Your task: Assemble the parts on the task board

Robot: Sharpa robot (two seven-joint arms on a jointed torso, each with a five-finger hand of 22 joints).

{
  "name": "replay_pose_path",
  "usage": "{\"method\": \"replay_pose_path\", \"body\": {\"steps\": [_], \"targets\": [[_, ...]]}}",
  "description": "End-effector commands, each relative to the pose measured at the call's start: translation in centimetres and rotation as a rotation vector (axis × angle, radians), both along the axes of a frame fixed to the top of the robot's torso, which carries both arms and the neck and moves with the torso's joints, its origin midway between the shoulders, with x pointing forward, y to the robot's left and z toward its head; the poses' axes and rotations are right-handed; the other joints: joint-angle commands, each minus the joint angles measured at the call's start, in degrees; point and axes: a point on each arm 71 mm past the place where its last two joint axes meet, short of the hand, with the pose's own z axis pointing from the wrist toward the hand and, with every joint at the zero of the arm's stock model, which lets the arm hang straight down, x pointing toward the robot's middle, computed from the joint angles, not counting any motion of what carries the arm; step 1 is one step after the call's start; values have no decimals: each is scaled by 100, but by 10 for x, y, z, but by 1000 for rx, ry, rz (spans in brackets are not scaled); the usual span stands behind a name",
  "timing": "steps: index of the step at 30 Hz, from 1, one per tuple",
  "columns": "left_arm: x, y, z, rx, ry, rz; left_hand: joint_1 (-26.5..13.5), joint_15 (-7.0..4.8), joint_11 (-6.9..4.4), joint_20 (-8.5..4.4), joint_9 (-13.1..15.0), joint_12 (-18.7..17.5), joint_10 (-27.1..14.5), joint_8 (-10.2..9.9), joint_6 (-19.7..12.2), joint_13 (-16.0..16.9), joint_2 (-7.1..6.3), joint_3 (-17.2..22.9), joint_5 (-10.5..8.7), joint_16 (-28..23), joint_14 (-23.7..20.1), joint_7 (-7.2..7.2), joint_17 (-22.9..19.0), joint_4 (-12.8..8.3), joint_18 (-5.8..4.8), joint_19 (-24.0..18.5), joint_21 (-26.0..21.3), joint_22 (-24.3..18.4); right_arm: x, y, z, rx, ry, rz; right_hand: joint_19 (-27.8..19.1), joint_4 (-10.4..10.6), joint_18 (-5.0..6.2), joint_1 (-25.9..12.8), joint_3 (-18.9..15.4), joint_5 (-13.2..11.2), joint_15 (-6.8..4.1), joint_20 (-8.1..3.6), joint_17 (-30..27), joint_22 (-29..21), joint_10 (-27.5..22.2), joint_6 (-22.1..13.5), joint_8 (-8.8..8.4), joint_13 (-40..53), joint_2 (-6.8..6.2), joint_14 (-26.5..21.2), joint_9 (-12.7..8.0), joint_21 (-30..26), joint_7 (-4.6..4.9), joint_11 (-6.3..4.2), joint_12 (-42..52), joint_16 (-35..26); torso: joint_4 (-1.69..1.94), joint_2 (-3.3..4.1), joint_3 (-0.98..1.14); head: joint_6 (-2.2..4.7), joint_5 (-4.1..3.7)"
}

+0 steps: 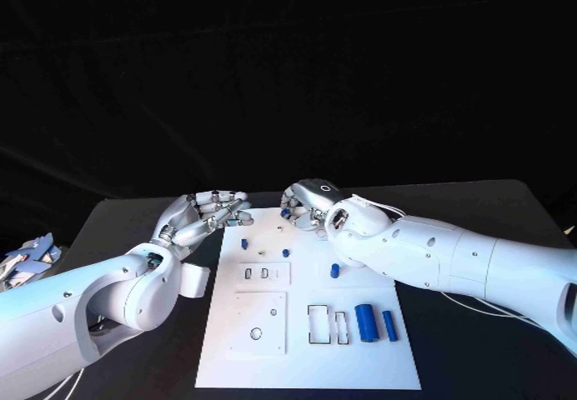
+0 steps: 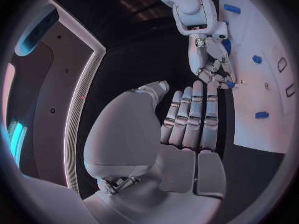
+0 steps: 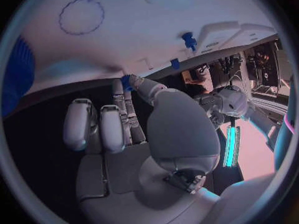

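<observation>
Right hand [image 1: 308, 204] is at the far edge of the task board [image 1: 308, 367], fingertips pinching a small blue part [image 3: 126, 80] right at that edge. Left hand [image 1: 202, 215] hangs just off the board's far-left corner, fingers straight and together, grasping nothing. On the board: three blue pegs [image 1: 244, 244] mid-far, two larger blue cylinders [image 1: 367, 322] near-right beside rectangular cutouts.

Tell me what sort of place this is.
Probably a robotics test bench: a black table under dark drapes, a white task board with cut-outs and small blue parts.
</observation>
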Motion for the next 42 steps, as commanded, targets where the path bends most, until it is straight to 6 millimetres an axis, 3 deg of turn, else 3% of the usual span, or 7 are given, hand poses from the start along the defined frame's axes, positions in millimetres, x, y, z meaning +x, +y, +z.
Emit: {"method": "replay_pose_path", "body": {"steps": [1,14,18,19,22,36,42], "targets": [[0,-1,1,-10,-3,-15,-4,13,30,10,-7,-28,-8,-19,-47,4,-54,29,-39,-19,22,138,8,-17,71,39,20,-8,-1,-2,-4,-30,13,-13,5,29,-57,26,-3,12,-21,-11,-5,5,-16,32,15,7,63,198,356,21,-14,28,-6,30,6,4,6,6,-5],[0,0,1,-8,0,-13,-12,17,33,12,-8,-41,-8,-24,-51,5,-58,39,-41,-29,15,140,14,-24,70,34,15,-13,-1,-2,-4,-24,9,-19,-23,61,-49,-32,-20,-9,-13,-5,-12,-28,-53,-26,10,20,17,193,391,-1,-2,40,-33,34,8,22,7,11,-2],[0,0,1,-8,1,-14,-12,17,33,12,-8,-41,-8,-24,-51,5,-58,39,-41,-29,15,140,14,-24,70,34,15,-13,1,-2,-4,-21,16,-26,-344,205,43,-230,-46,29,171,135,-397,-511,-610,-644,-387,-79,-239,65,297,-325,260,271,-259,-185,6,23,2,15,0],[0,0,1,-8,1,-14,-12,17,33,12,-8,-41,-8,-24,-51,5,-58,39,-41,-29,15,140,14,-24,70,34,15,-13,1,-2,-4,-21,18,-27,-508,227,94,-266,-100,17,229,190,-583,-768,-880,-991,-616,-140,-342,5,219,-498,335,344,-264,-293,6,23,2,15,0],[1,0,1,-8,1,-14,-12,17,33,12,-8,-41,-8,-24,-51,5,-58,39,-41,-29,15,140,14,-24,70,34,15,-13,1,-2,-4,-21,21,-30,-636,260,149,-248,-235,11,236,227,-712,-974,-1184,-1364,-868,-214,-408,-39,145,-669,334,344,-221,-368,10,25,5,17,-6],[2,7,0,-2,4,2,-18,18,34,13,-9,-48,-10,-28,-55,5,-64,42,-42,-35,11,140,17,-29,70,32,12,-16,-18,-32,17,54,8,-29,-317,332,61,-127,-312,140,232,230,-442,-525,-812,-803,-722,-164,-356,71,232,-416,348,329,190,-131,-37,0,9,44,11],[3,9,0,-1,6,10,-18,18,34,13,-9,-48,-10,-28,-55,5,-64,42,-42,-35,11,140,17,-29,70,32,12,-16,-30,-68,37,117,122,-73,-28,331,-30,-77,-405,209,28,70,-95,-32,200,-593,-694,279,-431,173,252,-106,169,65,987,113,-74,-30,4,59,13]]}}
